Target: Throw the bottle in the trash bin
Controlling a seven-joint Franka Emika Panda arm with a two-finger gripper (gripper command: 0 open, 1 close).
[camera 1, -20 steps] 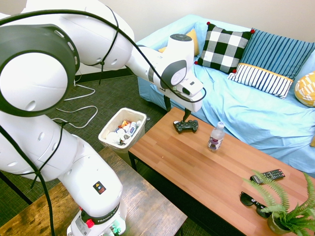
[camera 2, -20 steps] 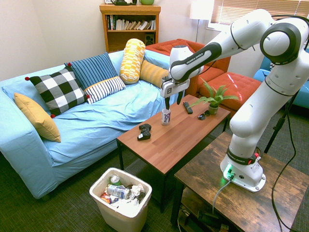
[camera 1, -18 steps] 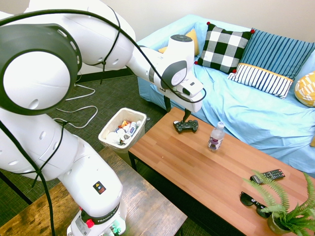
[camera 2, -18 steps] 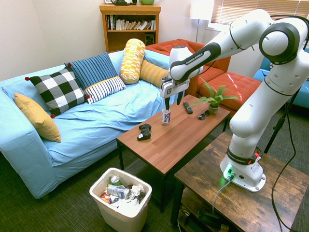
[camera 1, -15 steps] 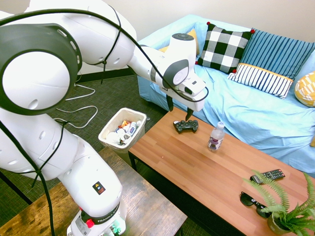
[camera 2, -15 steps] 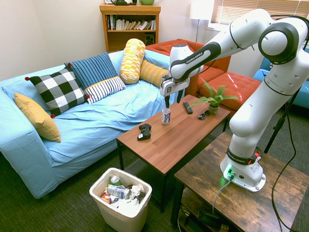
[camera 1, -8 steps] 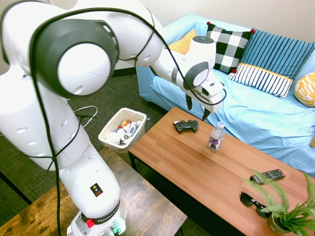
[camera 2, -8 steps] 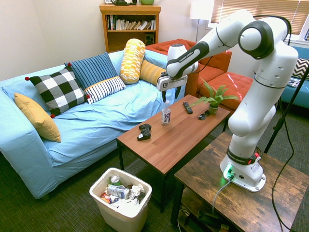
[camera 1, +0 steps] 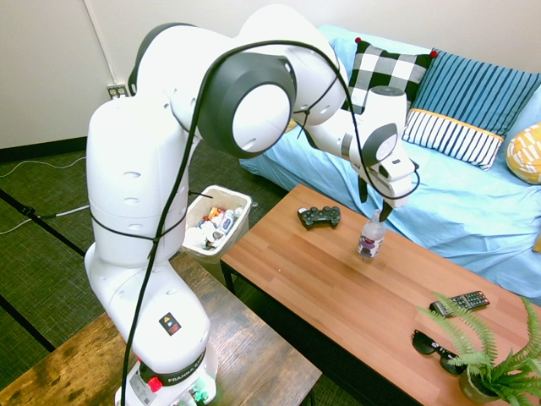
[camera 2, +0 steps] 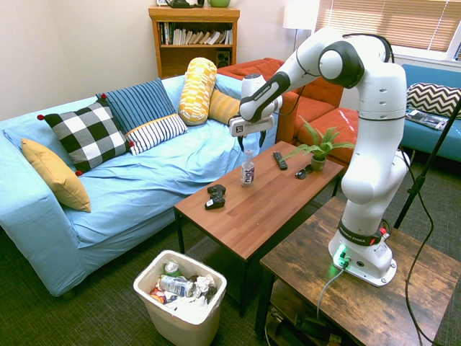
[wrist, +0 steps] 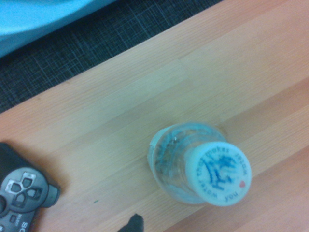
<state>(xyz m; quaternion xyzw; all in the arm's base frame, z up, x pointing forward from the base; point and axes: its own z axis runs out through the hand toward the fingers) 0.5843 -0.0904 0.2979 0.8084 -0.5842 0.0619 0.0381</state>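
Note:
The bottle (camera 1: 370,235) is small and clear with a white cap and a dark label, and it stands upright on the wooden table (camera 1: 338,288) near the sofa-side edge. My gripper (camera 1: 374,201) hangs just above its cap, fingers pointing down and open, touching nothing. The second exterior view shows the same: the gripper (camera 2: 250,143) over the bottle (camera 2: 248,170). The wrist view looks straight down on the bottle's cap (wrist: 218,173). The white trash bin (camera 1: 211,222) stands on the floor off the table's end, holding crumpled rubbish; it also shows as the trash bin (camera 2: 180,295).
A black game controller (camera 1: 319,216) lies on the table between the bottle and the bin end. A remote (camera 1: 459,301), sunglasses (camera 1: 435,347) and a potted fern (camera 1: 494,359) sit at the far end. The blue sofa (camera 1: 439,194) runs along the table's long side.
The arm has swung along the table from above the controller to above the bottle. The gripper stayed open and the bottle has not moved.

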